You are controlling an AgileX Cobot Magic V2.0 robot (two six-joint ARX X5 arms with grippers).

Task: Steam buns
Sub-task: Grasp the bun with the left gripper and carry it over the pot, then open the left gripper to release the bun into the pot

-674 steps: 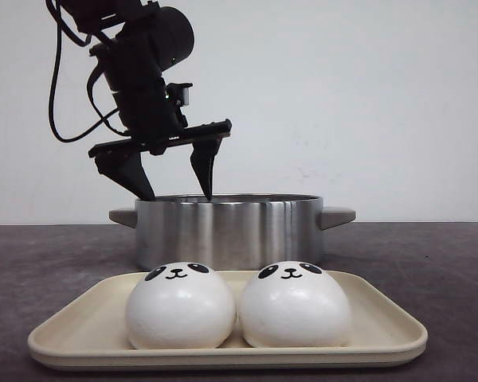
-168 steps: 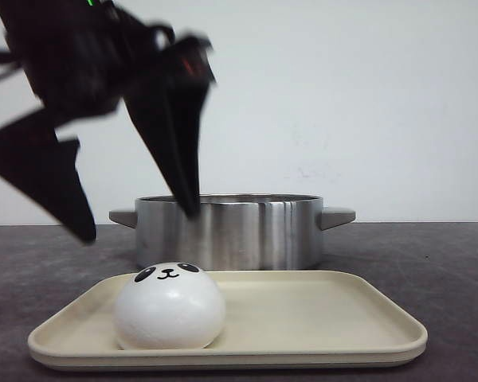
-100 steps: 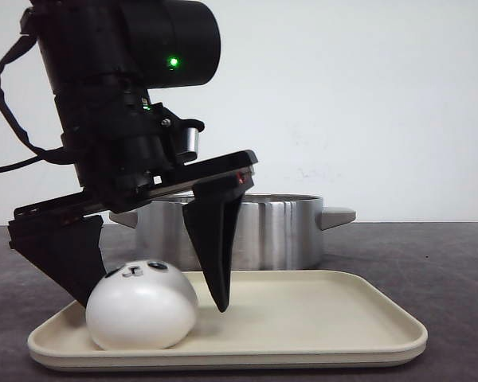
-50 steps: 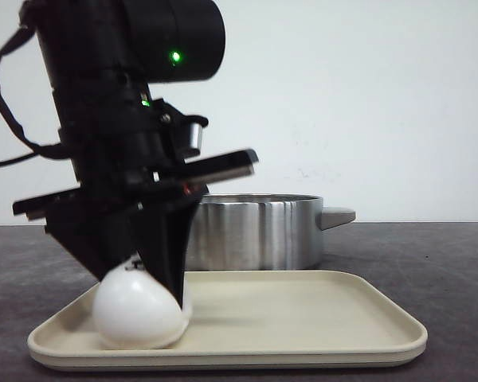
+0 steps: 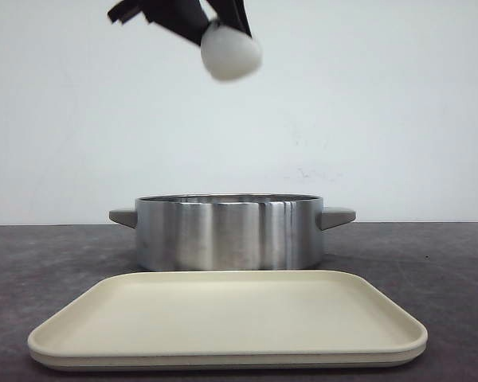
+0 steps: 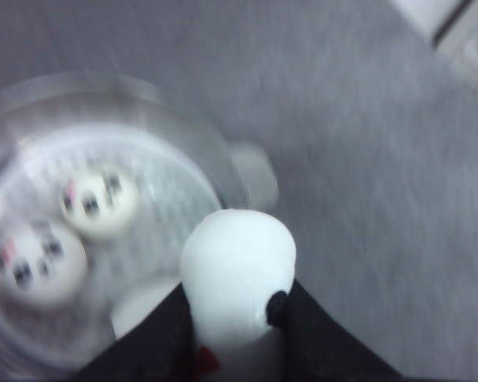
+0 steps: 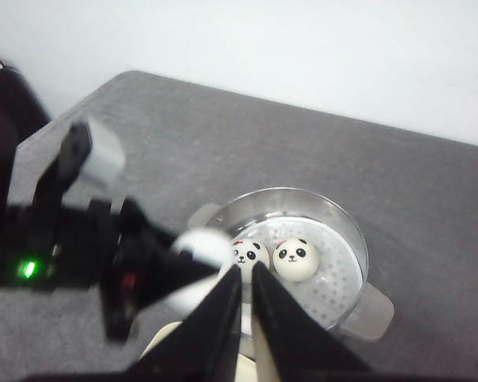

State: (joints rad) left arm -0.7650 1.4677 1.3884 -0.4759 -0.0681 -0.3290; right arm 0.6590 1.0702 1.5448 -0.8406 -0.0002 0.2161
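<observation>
So, last leg of the transfer by the look of it: left gripper (image 5: pixel 223 24) pinched tight on a panda bun (image 5: pixel 231 52), carried high at 12 o'clock above the steel steamer pot (image 5: pixel 231 231). Cream tray (image 5: pixel 223 326) bare. Other panda buns (image 7: pixel 295 259) already sitting on the perforated insert. Right gripper (image 7: pixel 247 298) pressed nearly together, holding nothing. Next up, probably: lower over a free spot, then release gently without squashing the neighbours.

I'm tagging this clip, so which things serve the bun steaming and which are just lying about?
Job:
white panda-faced bun held in the left gripper
three panda buns in the round steel steamer pot

Lying about:
nothing really; the cream rectangular tray now holds no buns
</observation>
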